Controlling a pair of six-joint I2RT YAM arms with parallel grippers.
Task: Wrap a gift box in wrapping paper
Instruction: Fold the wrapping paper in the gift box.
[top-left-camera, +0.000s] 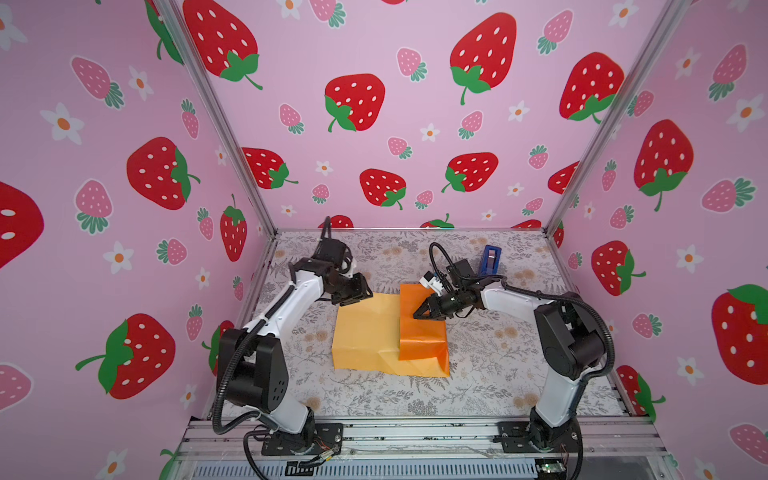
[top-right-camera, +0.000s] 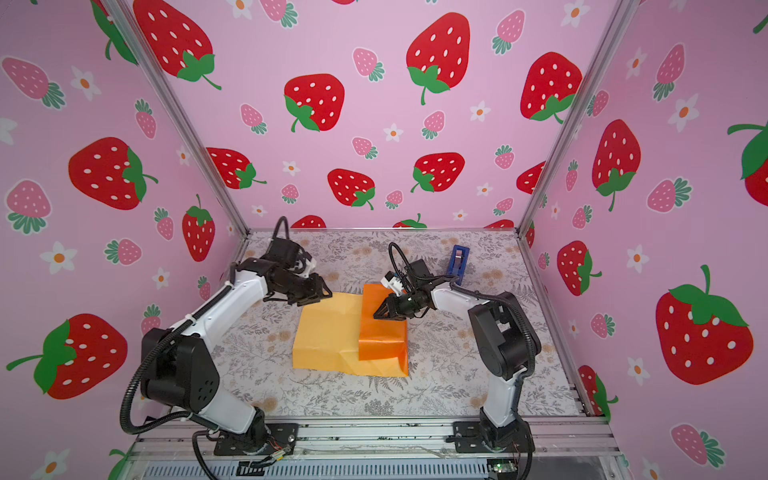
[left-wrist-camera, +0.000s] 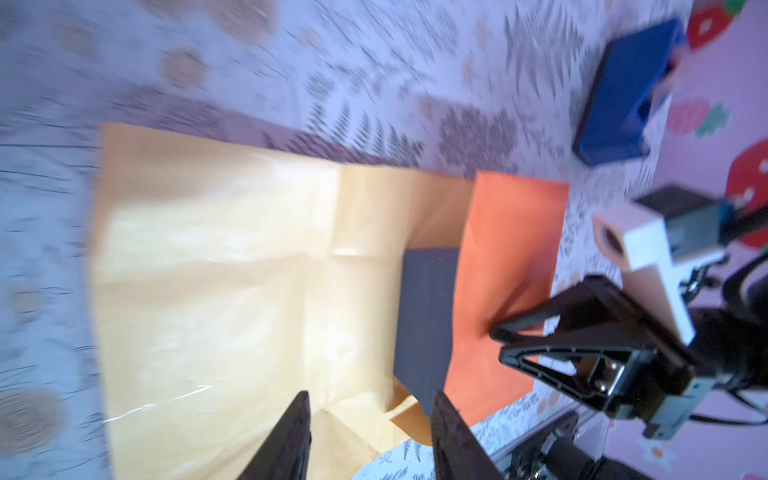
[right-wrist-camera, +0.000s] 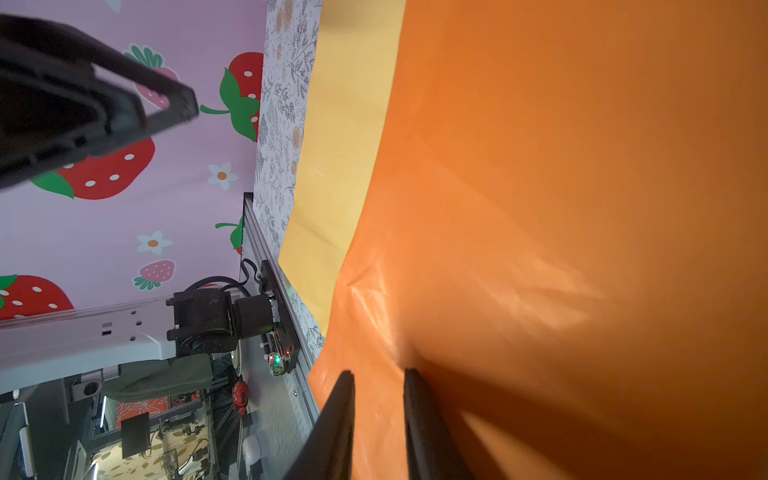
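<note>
Creased orange wrapping paper sheet (top-left-camera: 368, 332) flapped over navy cardboard gift box (left-wrist-camera: 428, 324). Right gripper (top-left-camera: 415, 316) narrow, tips on flap, grip unclear. Left gripper (left-wrist-camera: 371, 395) parted, empty, over sheet's far corner.

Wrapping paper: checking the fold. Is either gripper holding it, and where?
Left gripper open, empty. Right gripper touches the wrapping paper on its orange flap; pinch or press, cannot tell.

Wrapping paper (top-left-camera: 365, 332) lies creased, pale yellow face up. Its 3 o'clock side is folded up and over, glossy orange outward, draping the gift box (left-wrist-camera: 424, 324). The box is dark navy and upright, with one side showing in the left wrist view.
</note>
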